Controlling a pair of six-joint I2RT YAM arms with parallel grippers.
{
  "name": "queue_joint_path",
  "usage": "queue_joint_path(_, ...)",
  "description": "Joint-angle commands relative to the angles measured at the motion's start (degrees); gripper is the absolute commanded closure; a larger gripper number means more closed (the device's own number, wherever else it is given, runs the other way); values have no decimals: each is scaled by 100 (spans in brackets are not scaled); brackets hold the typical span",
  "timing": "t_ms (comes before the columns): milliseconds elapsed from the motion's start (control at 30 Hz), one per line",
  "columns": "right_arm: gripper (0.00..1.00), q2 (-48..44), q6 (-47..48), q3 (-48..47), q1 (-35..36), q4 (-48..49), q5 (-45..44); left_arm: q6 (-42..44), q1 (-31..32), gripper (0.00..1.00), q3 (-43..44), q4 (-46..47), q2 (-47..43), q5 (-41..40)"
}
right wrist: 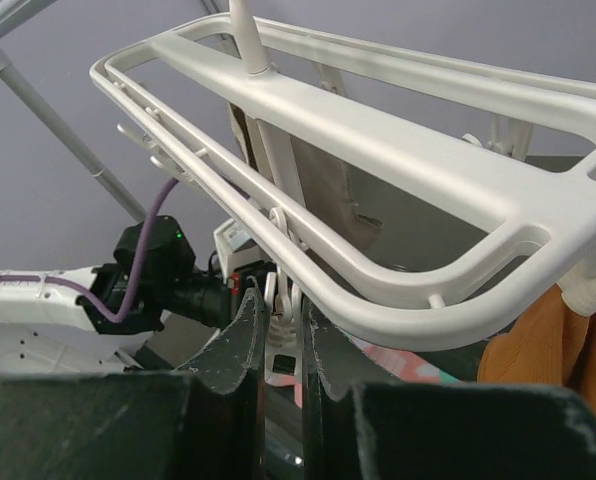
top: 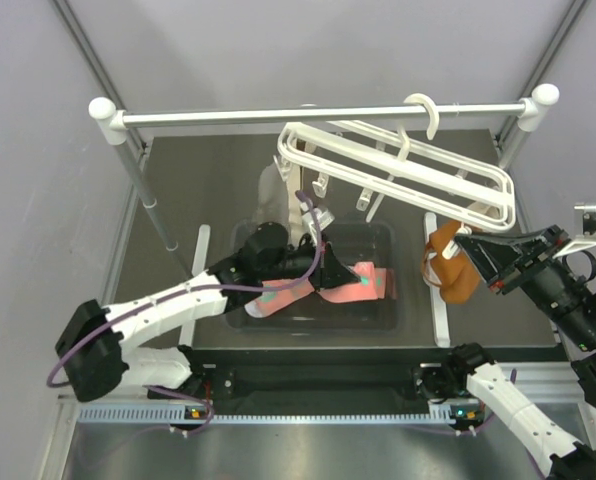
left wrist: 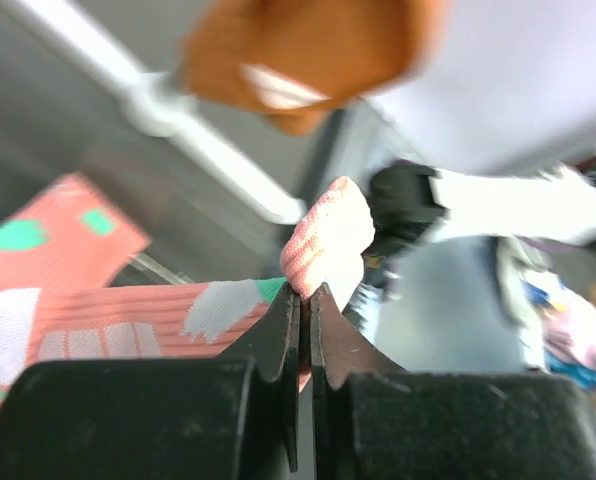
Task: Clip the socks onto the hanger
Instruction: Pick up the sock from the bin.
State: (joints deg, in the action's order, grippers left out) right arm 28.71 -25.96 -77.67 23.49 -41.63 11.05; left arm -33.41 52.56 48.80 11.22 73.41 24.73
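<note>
left wrist view: left gripper (left wrist: 306,296) is clamped on a pink sock (left wrist: 324,238); right gripper (right wrist: 280,306) squeezes a clip (right wrist: 276,358) under the hanger (right wrist: 398,170).

Two salmon-pink socks (top: 363,283); one white hanger (top: 418,170); one metal rail (top: 278,116) with two white ball ends (top: 102,108); one rust-orange cloth (top: 456,275) at right; one beige-grey cloth (top: 272,188); one dark tray (top: 378,232); two robot arms (top: 168,310).

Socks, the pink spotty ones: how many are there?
2. The left gripper pinches one sock by its cuff. The other sock lies flat just beside it, in the dark tub. They overlap, so another could be hidden underneath.
</note>
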Motion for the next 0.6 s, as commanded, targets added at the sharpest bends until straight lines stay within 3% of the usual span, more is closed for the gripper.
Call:
queue_joint_path(0,100,100,55,24,-37,-197,178,-464,88,100,-449,1161,-502,1014)
queue_joint_path(300,100,117,47,85,-37,-118,249,-229,746,100,-1089,1855,-1389,1921)
queue_joint_path(433,100,117,20,112,-37,-74,275,562,1449,100,-1513,1840,-2189,1237)
queue_joint_path(567,100,153,38,50,-37,-109,345,581,1722,100,-1540,1778,-2550,247)
